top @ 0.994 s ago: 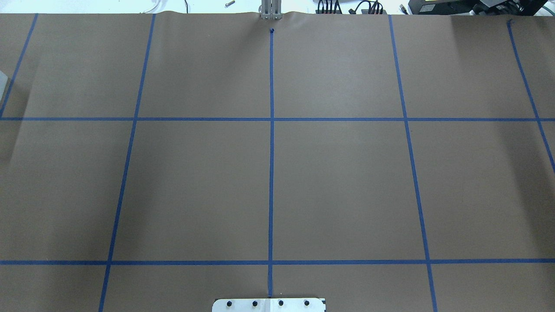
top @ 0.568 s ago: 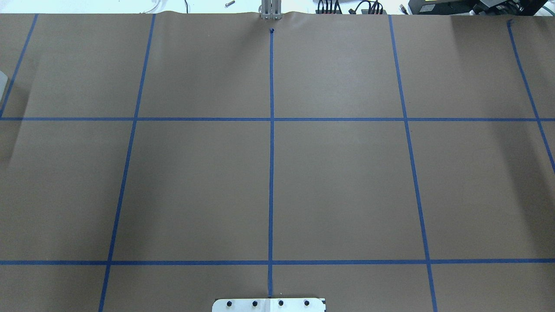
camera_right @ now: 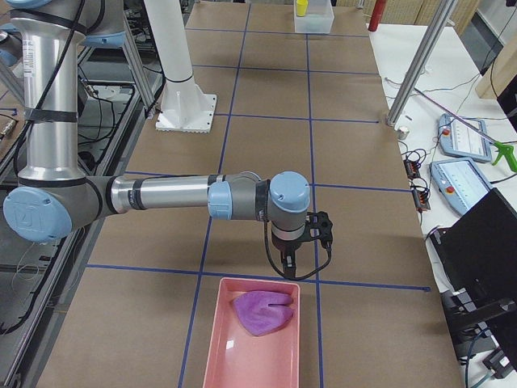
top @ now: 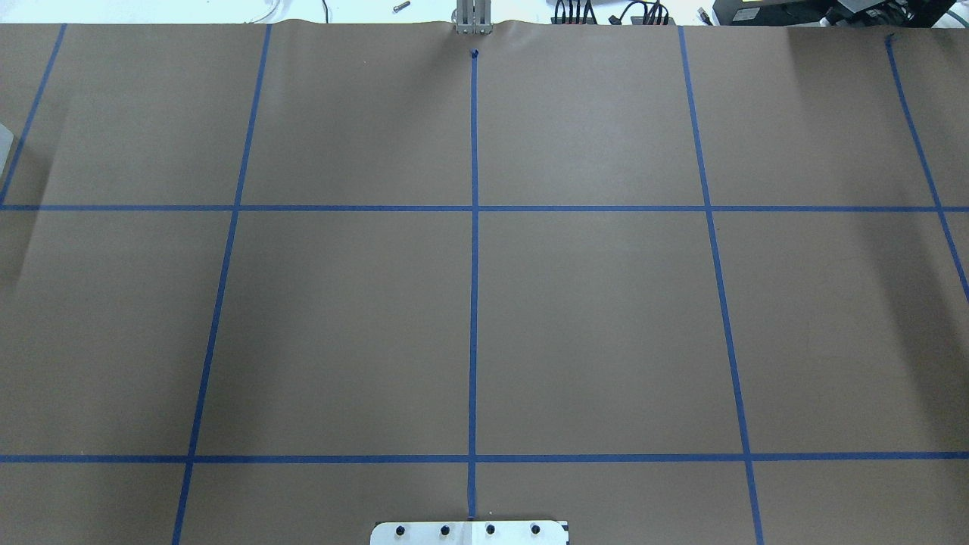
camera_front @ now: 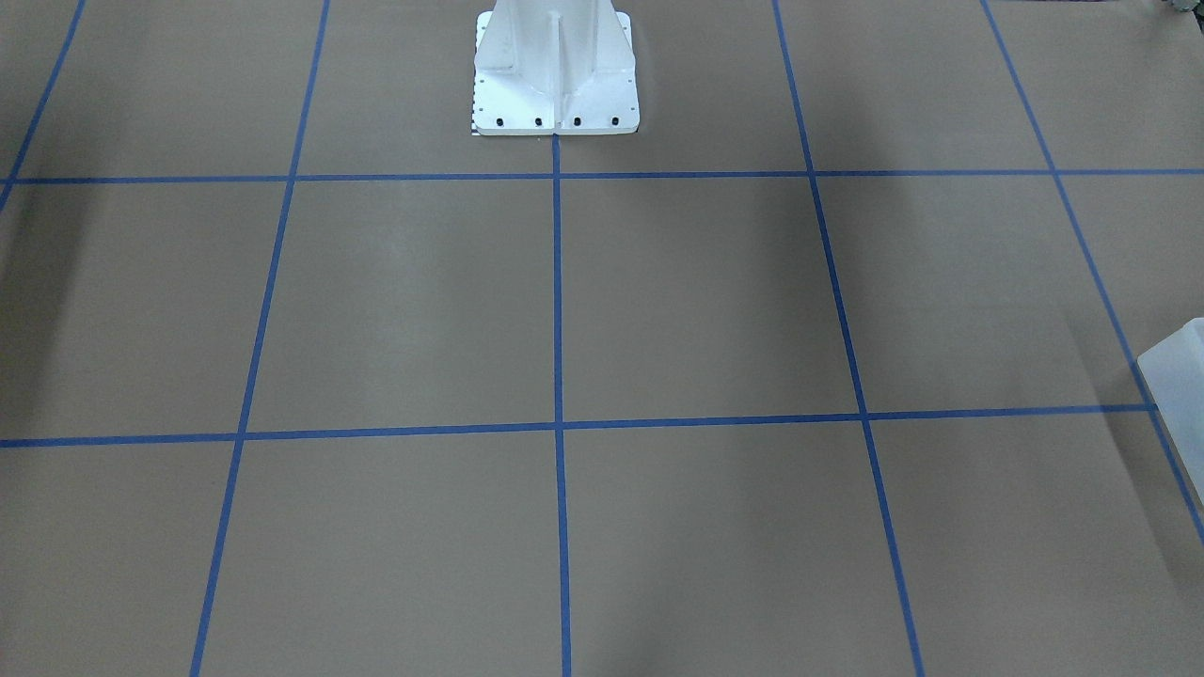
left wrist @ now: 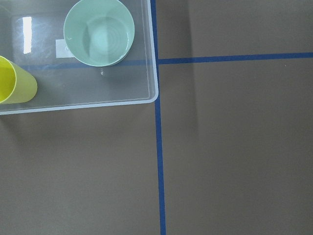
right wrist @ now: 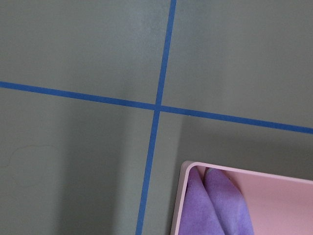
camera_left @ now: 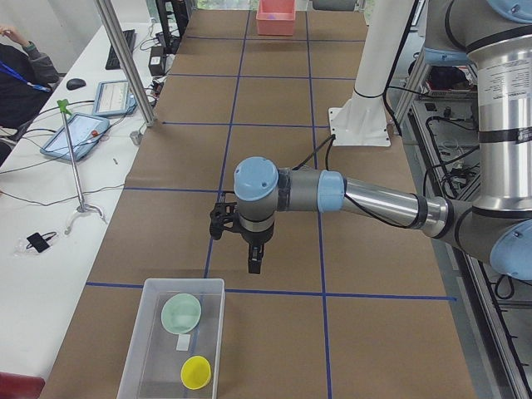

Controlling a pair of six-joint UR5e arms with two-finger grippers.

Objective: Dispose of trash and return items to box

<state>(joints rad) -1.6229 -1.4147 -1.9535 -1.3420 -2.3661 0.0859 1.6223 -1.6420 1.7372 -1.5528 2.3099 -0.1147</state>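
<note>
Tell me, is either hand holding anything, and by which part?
Nothing visible: the left hand and right hand both hang bare above the table, as far as side views tell.

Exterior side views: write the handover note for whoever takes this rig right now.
Left gripper hangs above the table beside the clear box; nothing seen in it, open or shut cannot be told. Right gripper hangs by the pink bin, same doubt.
The clear box holds a green bowl and a yellow cup. The pink bin holds a purple cloth.
Done, apparently: no loose item shows on the paper.
Left: likely only parking the arms; check first.
</note>
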